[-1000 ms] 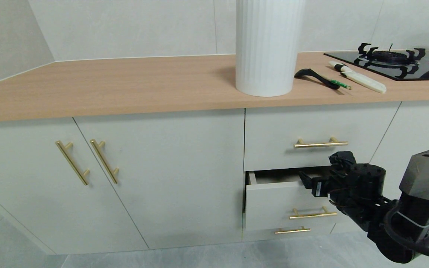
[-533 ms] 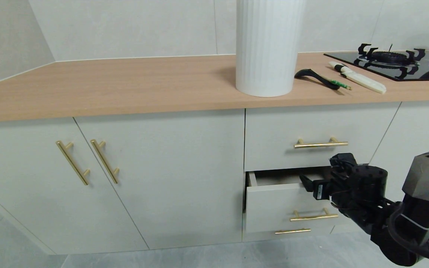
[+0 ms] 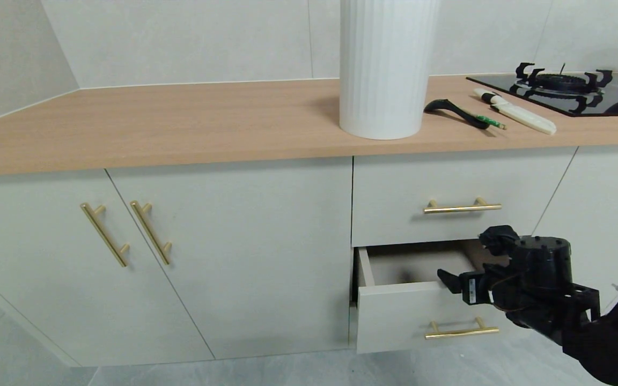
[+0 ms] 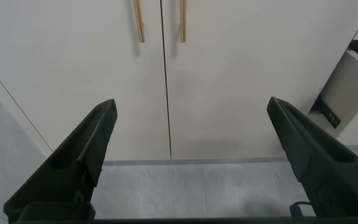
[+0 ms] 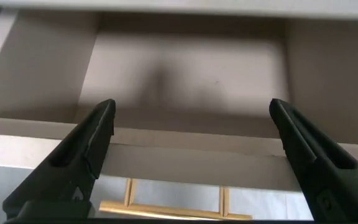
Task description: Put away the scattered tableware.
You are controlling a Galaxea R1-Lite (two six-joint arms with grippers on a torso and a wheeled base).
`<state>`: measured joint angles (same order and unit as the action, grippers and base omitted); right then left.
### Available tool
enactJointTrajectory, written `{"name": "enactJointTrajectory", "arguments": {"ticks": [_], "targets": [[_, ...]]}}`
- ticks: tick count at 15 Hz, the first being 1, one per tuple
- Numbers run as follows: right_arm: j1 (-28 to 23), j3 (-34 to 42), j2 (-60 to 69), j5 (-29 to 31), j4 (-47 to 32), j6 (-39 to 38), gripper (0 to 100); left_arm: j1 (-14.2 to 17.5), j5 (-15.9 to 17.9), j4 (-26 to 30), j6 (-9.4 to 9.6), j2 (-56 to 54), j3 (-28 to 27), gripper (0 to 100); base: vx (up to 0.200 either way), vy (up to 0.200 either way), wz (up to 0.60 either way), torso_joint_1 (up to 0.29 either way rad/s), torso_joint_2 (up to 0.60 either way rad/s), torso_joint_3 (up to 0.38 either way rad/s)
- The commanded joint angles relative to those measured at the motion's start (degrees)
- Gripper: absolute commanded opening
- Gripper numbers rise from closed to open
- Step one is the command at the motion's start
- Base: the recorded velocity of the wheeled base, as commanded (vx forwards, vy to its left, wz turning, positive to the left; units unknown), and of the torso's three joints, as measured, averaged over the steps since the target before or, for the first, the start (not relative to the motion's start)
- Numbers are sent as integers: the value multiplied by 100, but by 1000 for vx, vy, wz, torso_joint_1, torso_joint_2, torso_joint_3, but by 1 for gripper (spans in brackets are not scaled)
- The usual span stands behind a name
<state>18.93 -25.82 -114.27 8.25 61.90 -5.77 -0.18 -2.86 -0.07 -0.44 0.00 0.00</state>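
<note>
The tableware to be put away lies on the wooden counter (image 3: 180, 123) in the upper right of the head view: a black ladle (image 3: 455, 111), a thin green stick (image 3: 491, 122) just beside it and a white knife (image 3: 518, 117) a little further right, all close together and untouched. Their likely home, the middle drawer (image 3: 395, 316) in the lower right, stands partly out, and the right wrist view looks into its pale inside. The right claw (image 3: 472, 257) hangs at the drawer's upper edge with its fingers apart, gripping nothing. One finger sits by the top of the front panel and the other above the opening, which I judge to be a hold for drawing the drawer by its lip rather than by the gold handle (image 3: 462, 331) below. Whether it touches the panel I cannot tell. The left claw (image 4: 191, 162) is also spread wide and bare, low before the cupboard doors (image 4: 166, 81), probably parked there so as not to crowd the other arm. A tall white ribbed tube (image 3: 384, 69) stands just left of the ladle and a black stove (image 3: 572, 88) just behind the knife, so both hem in a reach from above. The shut top drawer (image 3: 395, 193) sits between counter and open drawer, so anything carried down must first clear the counter's edge
</note>
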Motion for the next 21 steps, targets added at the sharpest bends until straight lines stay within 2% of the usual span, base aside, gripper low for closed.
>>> {"name": "enactJointTrajectory", "arguments": {"ticks": [1, 8, 10, 12, 17, 21], "targets": [[84, 51, 555, -96, -363, -3, 100, 1, -4, -1, -9, 0, 0, 100, 0, 0, 0, 0, 0, 0], [119, 42, 951, -201, -1137, 5, 100, 1, -4, -1, -9, 0, 0, 100, 0, 0, 0, 0, 0, 0], [199, -81, 1241, -219, -1972, 14, 100, 1, -4, -1, 0, 0, 0, 100, 0, 0, 0, 0, 0, 0], [225, -187, 1311, -219, -2385, 14, 100, 1, -4, -1, 0, 0, 0, 100, 0, 0, 0, 0, 0, 0], [234, -187, 1311, -219, -2481, 14, 100, 1, -4, -1, -9, 0, 0, 100, 0, 0, 0, 0, 0, 0], [286, -292, 1575, -219, -3211, 111, 100, 1, -4, -1, -9, 0, 0, 100, 0, 0, 0, 0, 0, 0]]}}
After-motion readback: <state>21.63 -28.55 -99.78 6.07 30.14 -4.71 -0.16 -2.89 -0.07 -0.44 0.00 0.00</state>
